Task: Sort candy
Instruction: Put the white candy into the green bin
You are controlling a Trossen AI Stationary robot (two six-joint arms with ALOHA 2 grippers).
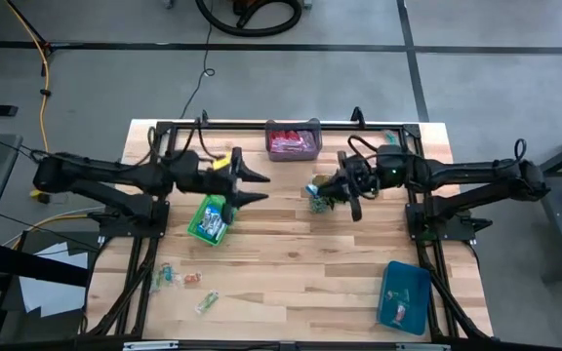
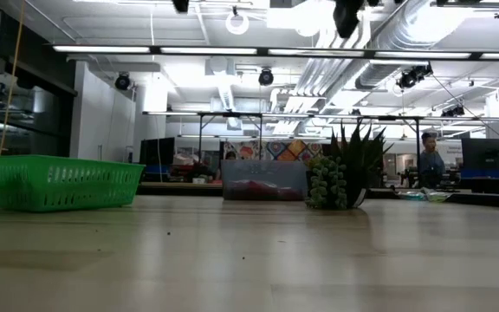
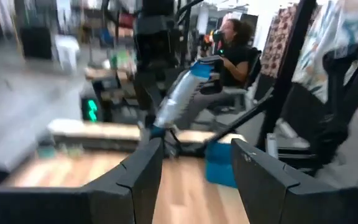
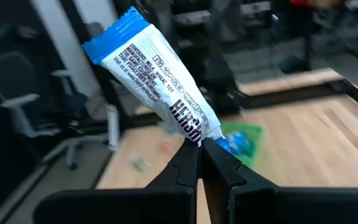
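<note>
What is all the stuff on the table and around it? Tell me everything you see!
Green basket: one, green, left of the table's middle, candy inside.
Grey bin: one, clear grey, at the table's far edge, red candy inside.
Blue bin: one, blue, near right corner, a few candies inside.
Loose candy: several, red, clear and greenish, near left corner.
Held candy: one, blue and white wrapper, in the right gripper.
Plant: one, spiky green, near the table's middle.
Table: one, light wood.
People: two, beyond the table.
Left gripper: open, empty, above the green basket's far end.
Right gripper: shut on the held candy, above the plant.
</note>
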